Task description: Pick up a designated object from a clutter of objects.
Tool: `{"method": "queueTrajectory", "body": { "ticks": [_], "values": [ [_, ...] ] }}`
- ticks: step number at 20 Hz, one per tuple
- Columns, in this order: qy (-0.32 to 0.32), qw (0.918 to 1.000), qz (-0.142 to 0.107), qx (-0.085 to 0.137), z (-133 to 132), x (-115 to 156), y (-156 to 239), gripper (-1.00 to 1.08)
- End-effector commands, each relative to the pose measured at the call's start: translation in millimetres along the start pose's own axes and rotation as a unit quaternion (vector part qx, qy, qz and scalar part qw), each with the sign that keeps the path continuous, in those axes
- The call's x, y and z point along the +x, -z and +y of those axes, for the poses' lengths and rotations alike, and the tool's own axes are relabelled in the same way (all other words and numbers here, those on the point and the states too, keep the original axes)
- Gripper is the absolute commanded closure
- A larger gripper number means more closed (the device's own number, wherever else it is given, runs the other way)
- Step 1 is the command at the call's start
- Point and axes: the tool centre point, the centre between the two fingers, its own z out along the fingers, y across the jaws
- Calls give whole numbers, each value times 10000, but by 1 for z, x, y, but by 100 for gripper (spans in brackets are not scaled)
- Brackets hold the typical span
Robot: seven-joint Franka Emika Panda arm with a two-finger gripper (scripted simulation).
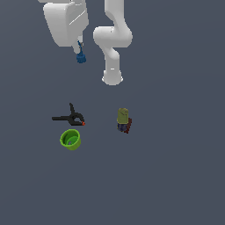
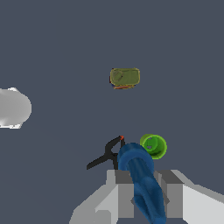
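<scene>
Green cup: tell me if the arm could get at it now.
Probably not yet: the tool is shut on the blue piece. The cup stands open from above, though the clamp lies close beside it.

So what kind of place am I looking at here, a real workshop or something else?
Most likely a simulated test scene, not a real room: a flat, featureless grey floor, a smooth white robot arm, and a few stray items, a black clamp with a red tip and a bright green cup.
</scene>
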Motion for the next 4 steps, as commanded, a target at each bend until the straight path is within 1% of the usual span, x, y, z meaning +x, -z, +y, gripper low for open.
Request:
{"method": "queueTrajectory", "body": {
  "ticks": [1, 4],
  "values": [
    [5, 10000, -2, 2, 1, -2, 4, 108],
    [7, 10000, 0, 1, 2, -3, 4, 108]
  ]
}}
